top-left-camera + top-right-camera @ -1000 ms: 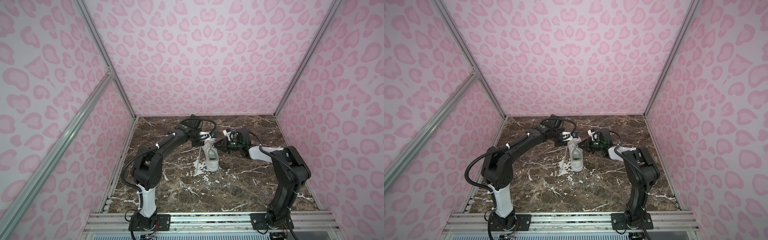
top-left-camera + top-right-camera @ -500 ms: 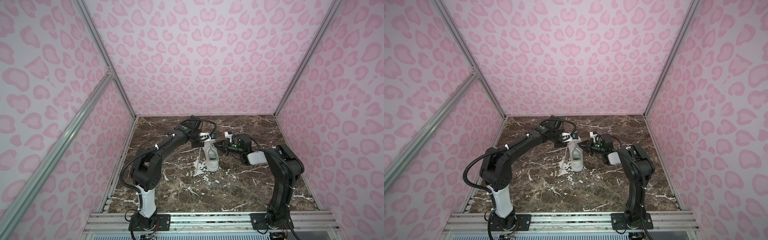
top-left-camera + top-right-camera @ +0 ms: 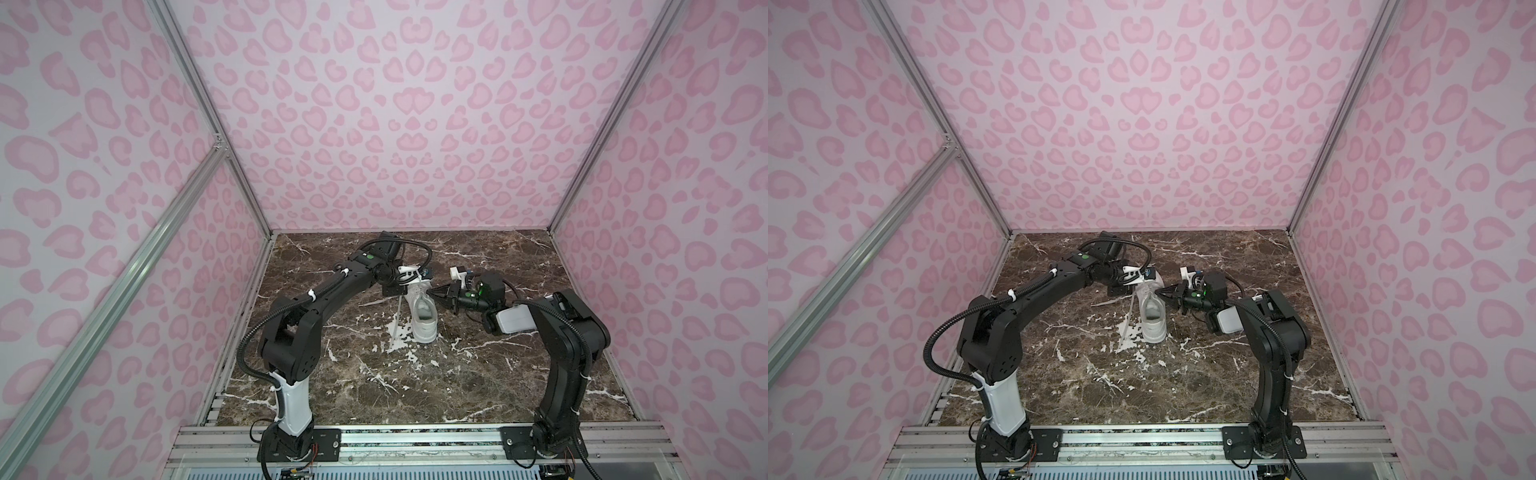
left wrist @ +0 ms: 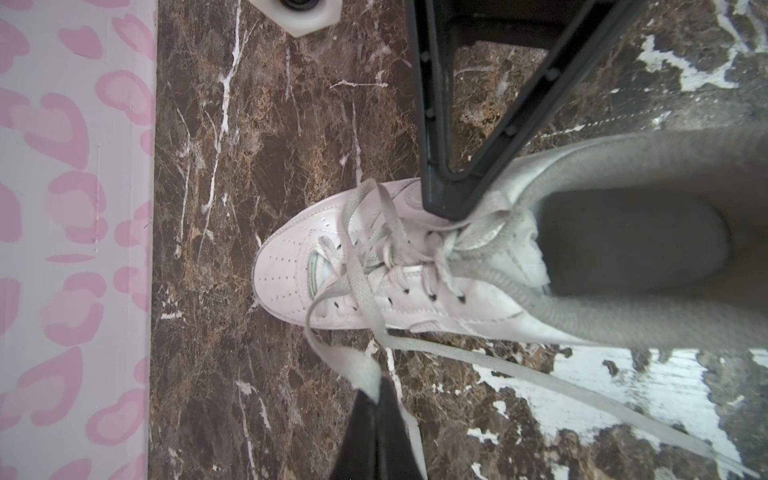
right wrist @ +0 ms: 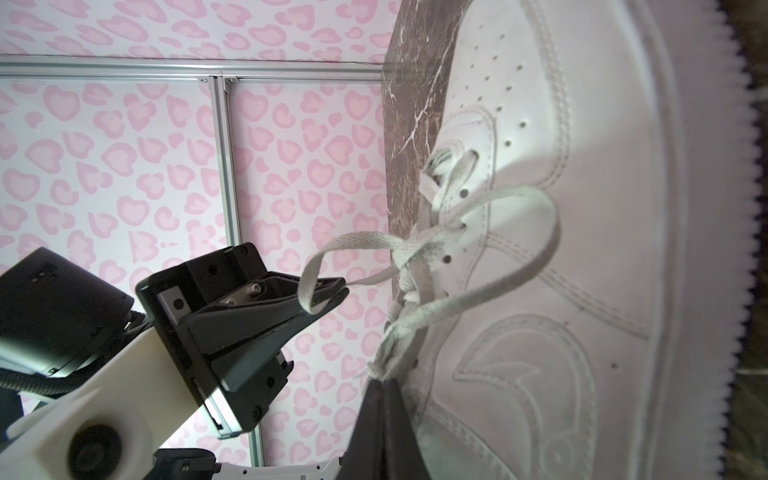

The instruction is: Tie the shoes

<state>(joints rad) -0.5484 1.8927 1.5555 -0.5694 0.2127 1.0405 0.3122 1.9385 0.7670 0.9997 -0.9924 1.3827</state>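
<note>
In both top views the white sneaker (image 3: 424, 322) stood on its sole in the far half of the desk (image 3: 457, 386), midway between the side edges. The left claw (image 3: 400, 296) was just left of it and the right claw (image 3: 432, 292) touched its right side.

In the left wrist view the left claw (image 4: 376, 397), pressed together, pinched a loop of the laces (image 4: 365, 286) beside the toe.

In the right wrist view the right claw (image 5: 384, 382), tips together, pinched the laces by the upper eyelets.

Counter (image 3: 415, 395): dark brown marble, white veins, with a worn white patch (image 4: 648, 374). Walls (image 3: 395, 124) on three sides: pale pink, darker pink heart-like spots. Aluminium posts (image 3: 208, 104) stood in the far corners; a slanted strut (image 3: 124, 266) crossed the left wall. Metal rail (image 3: 415, 440) ran along the near edge.
</note>
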